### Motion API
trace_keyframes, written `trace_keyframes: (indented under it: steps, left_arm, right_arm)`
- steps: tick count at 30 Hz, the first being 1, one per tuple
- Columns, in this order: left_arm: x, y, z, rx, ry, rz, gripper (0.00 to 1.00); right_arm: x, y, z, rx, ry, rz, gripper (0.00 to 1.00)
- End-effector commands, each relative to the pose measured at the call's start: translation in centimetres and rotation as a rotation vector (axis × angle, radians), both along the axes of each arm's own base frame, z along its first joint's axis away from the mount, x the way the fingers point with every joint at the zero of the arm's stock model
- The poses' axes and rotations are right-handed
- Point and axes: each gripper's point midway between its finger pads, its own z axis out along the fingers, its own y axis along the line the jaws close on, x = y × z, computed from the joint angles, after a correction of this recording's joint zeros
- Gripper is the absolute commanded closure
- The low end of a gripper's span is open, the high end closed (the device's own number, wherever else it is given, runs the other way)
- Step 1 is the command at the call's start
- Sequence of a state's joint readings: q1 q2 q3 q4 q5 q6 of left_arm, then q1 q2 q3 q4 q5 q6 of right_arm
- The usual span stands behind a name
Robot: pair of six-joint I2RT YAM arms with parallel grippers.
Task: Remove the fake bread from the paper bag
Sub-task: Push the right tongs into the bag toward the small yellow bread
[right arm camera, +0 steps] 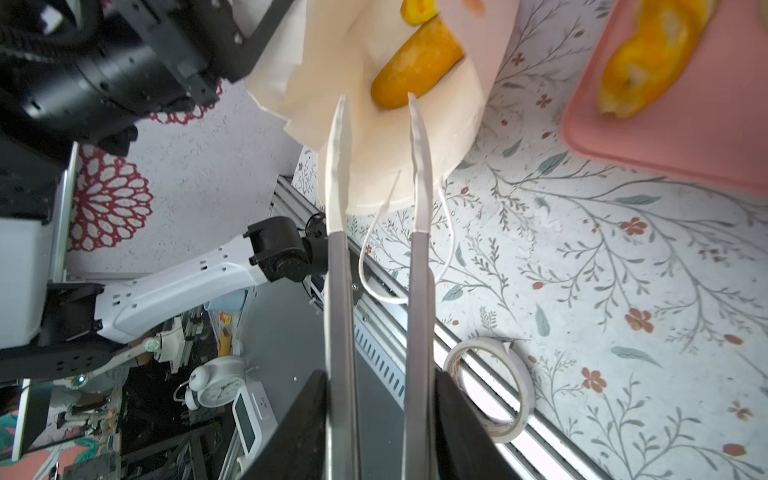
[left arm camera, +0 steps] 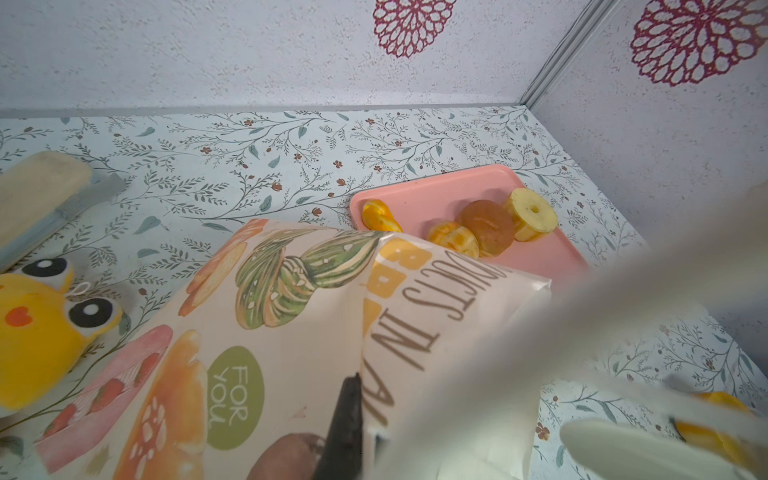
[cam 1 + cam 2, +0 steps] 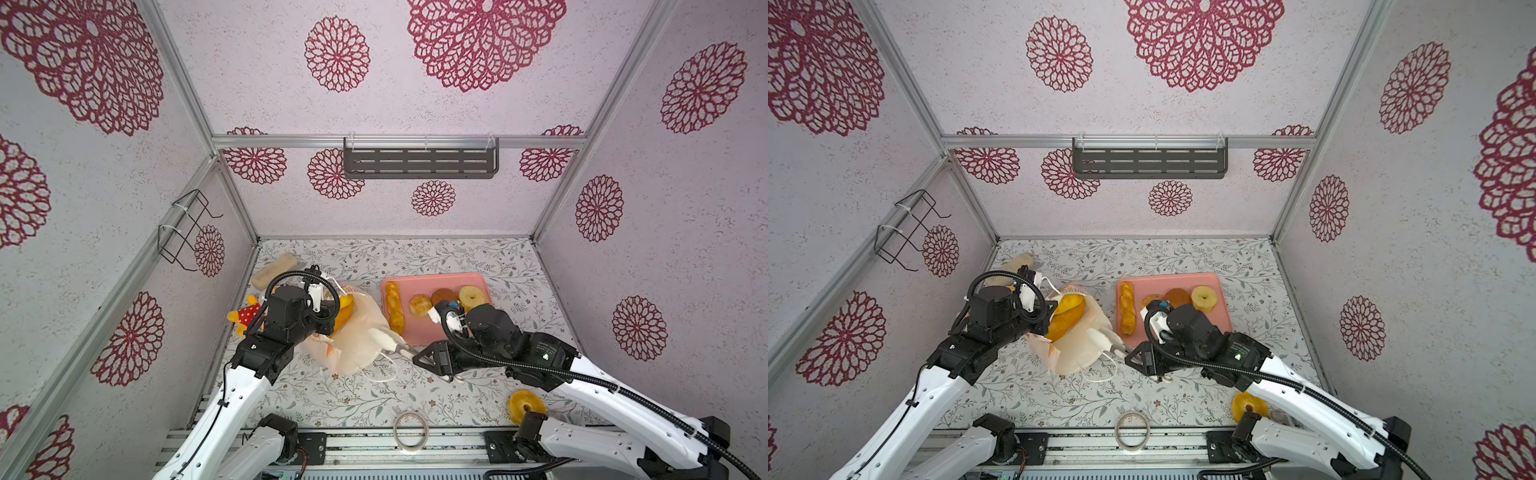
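Pointing into the mouth of the paper bag, which is held up tilted above the table, left of the pink tray, the right jaws stand apart just short of the long loaf inside, while the left jaws are clamped on the bag's printed side. Closing from here, the right jaws would likely pinch only the loaf's glossy rounded end, or catch the paper lip, so the bread could squirt deeper or the bag tear free of the left jaws.
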State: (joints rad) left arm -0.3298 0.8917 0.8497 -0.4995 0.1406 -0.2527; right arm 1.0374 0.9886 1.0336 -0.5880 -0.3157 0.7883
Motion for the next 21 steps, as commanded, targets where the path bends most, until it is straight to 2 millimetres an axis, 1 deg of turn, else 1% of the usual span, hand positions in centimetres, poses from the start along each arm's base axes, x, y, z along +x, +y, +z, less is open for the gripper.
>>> trace_keyframes:
  steps: [1, 4, 7, 10, 14, 17, 21]
  left_arm:
    - [-0.3, -0.6, 0.4, -0.011, -0.028, -0.045, 1.00]
    - [-0.4, -0.6, 0.6, -0.017, -0.033, -0.048, 1.00]
    - [-0.6, -0.7, 0.8, -0.023, -0.035, -0.049, 1.00]
    - [-0.6, -0.7, 1.0, -0.033, -0.039, -0.046, 1.00]
    - [-0.5, -1.2, 1.1, -0.049, -0.042, -0.051, 1.00]
    - [-0.3, -1.4, 1.1, -0.052, -0.043, -0.051, 1.00]
    - [0.0, -1.5, 1.0, -0.049, -0.039, -0.044, 1.00]
  right_arm:
    - [0.2, 2.4, 2.0, 0.062, -0.053, -0.017, 0.58]
    - [0.4, 4.5, 1.5, 0.070, -0.052, -0.004, 0.58]
    - [1.8, 5.7, 0.6, 0.068, -0.048, -0.056, 0.58]
    - [3.7, 6.5, 0.0, 0.076, -0.044, -0.148, 0.58]
    - [6.5, 7.9, 0.2, 0.175, -0.006, -0.263, 0.58]
    - [8.5, 8.7, -0.1, 0.221, 0.029, -0.329, 0.58]
    - [10.3, 9.6, -1.0, 0.277, 0.091, -0.380, 0.57]
